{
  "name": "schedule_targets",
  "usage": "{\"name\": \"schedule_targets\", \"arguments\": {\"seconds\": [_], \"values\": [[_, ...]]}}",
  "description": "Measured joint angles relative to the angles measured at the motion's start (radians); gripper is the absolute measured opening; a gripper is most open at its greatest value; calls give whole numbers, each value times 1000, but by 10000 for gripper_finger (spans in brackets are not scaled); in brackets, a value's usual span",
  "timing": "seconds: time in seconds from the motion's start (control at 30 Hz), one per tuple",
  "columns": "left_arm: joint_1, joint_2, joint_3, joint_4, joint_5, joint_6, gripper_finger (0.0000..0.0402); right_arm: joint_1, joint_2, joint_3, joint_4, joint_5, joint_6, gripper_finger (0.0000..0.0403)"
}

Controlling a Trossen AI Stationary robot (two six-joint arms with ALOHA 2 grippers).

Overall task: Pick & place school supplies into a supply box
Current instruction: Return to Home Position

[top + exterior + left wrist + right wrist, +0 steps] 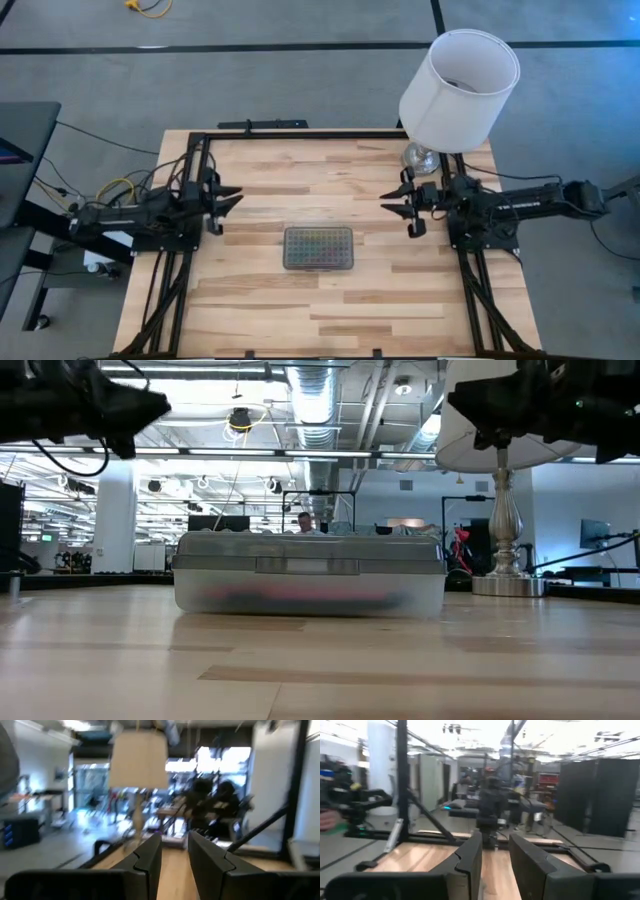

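Jaws, left gripper (236,198): apart by a narrow gap, clamped on nothing; bare wood shows between the two fingers in the left wrist view.
Jaws, right gripper (386,203): apart by a similar narrow gap, clamped on nothing.
Left gripper position: at the left side of the table (300,310), held off the surface, pointing inward toward the right arm.
Right gripper position: at the right side of the table, held off the surface, pointing inward toward the left arm, near the lamp's base.
Supply box (318,248): flat on the wood at the middle of the table, between the two grippers and closer than either to the edge at the bottom of the high view; well apart from both.
Box lid: shut, grey and dotted, sitting level on the clear body.
School supplies (300,595): inside the box. They show as many-coloured specks through the lid in the high view and as a pink-red band through the clear wall in the low view; single items cannot be told apart.
Lamp (460,85): white shade on a silver stem; base stands at the far right corner of the table, behind the right arm.
Black frame (270,135): runs along the far edge and down both sides of the table; each arm is mounted on it.
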Motion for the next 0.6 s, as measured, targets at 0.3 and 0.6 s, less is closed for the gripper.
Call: {"name": "schedule_targets", "arguments": {"seconds": [0.3, 0.6], "values": [[151, 0, 23, -104, 114, -23, 91, -90, -138, 1, -170, -110, 42, 92], [185, -1, 102, -188, 176, -11, 91, 54, -342, 1, -363, 34, -36, 92]]}}
